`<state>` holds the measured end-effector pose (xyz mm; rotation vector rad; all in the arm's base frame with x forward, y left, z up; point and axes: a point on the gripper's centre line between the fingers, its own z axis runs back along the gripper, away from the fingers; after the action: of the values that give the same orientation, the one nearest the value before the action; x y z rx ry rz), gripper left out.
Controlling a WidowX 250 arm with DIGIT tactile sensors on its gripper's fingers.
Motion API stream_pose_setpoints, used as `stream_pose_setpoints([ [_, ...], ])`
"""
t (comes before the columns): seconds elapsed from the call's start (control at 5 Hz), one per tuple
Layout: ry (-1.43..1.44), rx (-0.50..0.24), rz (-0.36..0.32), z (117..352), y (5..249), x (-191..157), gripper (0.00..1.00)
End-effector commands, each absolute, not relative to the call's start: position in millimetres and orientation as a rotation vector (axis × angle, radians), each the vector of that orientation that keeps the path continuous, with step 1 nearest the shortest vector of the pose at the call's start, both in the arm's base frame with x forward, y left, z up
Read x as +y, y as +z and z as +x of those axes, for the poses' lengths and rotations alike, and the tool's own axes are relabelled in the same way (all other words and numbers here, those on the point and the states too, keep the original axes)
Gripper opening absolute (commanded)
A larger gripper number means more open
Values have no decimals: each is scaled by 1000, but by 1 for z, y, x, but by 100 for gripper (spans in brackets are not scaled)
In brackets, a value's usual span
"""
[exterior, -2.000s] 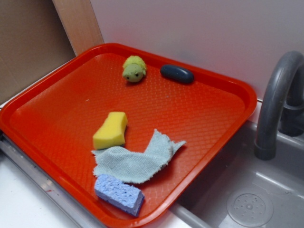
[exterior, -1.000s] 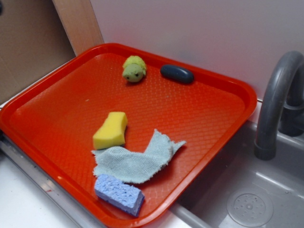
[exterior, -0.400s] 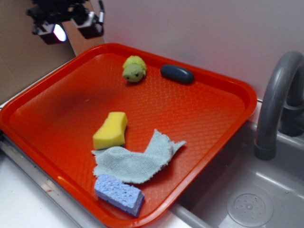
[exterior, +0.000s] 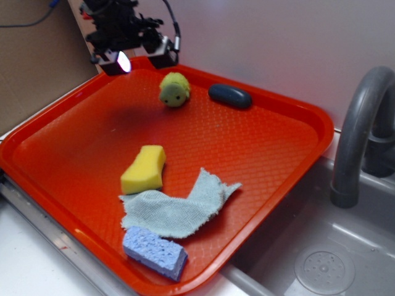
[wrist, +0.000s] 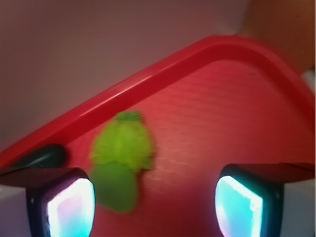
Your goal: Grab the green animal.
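While the approach is under way, the scene reads so:
gripper (exterior: 140, 60): spread wide, holding nothing, hanging above the far left corner of the tray
fingers (wrist: 64, 207): the lit pads frame the wrist view, the toy showing in the gap but nearer the left-hand one
green animal (exterior: 174, 89): on the tray floor by the far rim, just to the right of the claw and apart from it; untouched
dark oval (exterior: 229, 96): just right of the toy, near but not touching
tray (exterior: 296, 102): red, also carrying a yellow sponge (exterior: 144, 169), a grey cloth (exterior: 179, 208) and a blue sponge (exterior: 155, 251), all well away
step: reaching, not yet grasping
next move: likely shift towards the toy to centre it between the pads, descend, then close, steering clear of the oval
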<state>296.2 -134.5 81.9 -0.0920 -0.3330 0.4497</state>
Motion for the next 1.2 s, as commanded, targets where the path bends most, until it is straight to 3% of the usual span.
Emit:
stream_pose_setpoints([
  [0.0,447,-332,-95,322,65,-150,100],
  [0.2,454,-289,-60,324,50,-153,100],
  [0.4,441,-287,-49,318,49,-161,0],
  [0.6,388,-246,-31,304,57,-166,0],
  [1.0,150,-187,-129,256,121,-183,0],
])
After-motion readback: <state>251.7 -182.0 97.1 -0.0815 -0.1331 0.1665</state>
